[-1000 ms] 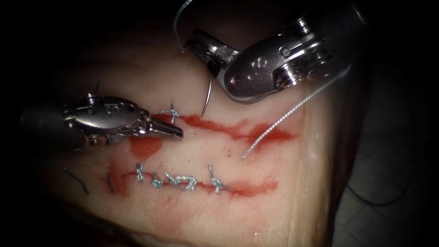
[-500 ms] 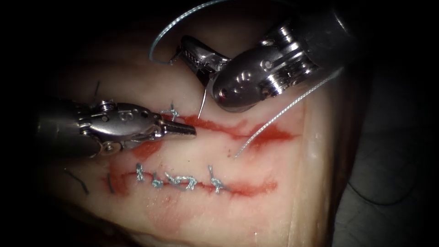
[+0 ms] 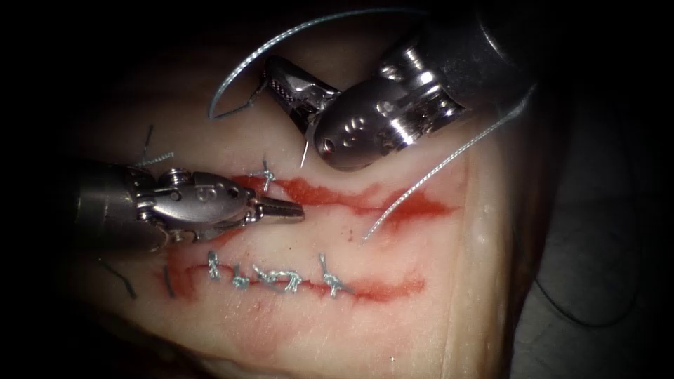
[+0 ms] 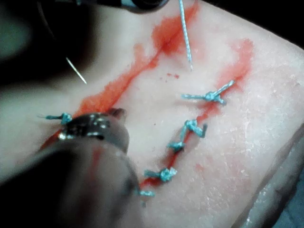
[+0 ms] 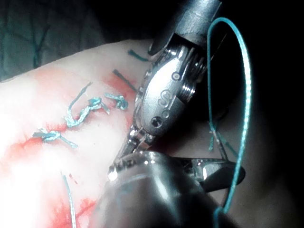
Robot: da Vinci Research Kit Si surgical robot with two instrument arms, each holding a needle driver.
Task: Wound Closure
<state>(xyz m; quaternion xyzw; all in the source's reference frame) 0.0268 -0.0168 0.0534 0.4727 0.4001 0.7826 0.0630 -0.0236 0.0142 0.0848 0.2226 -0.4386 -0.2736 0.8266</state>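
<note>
The tissue (image 3: 393, 337) bears two red cuts. The upper cut (image 3: 351, 200) has one knot (image 3: 265, 172) at its left end. My right tool (image 3: 275, 76) hangs above the tissue, shut on the curved needle (image 3: 305, 151) behind mid-curve. The needle's tip points down, free of the tissue, just beyond the upper cut. Blue thread (image 3: 232, 77) loops from the needle's tail to the left and back over the tool. My left tool (image 3: 295, 209) lies on the upper cut beside the knot, shut and holding nothing. In the left wrist view the needle tip (image 4: 76, 71) shows beyond the left tool (image 4: 116, 113).
The lower cut (image 3: 379, 288) carries a row of several knots (image 3: 281, 279). A loose thread end (image 3: 393, 210) crosses the right part of the upper cut. Short dark cut ends of thread (image 3: 126, 282) lie at the tissue's left. Red fluid stains the tissue around both cuts.
My left tool slid right and slightly down along the upper cut. My right tool moved left and turned, lifting the needle tip away from the cut. The thread loop swung further left.
</note>
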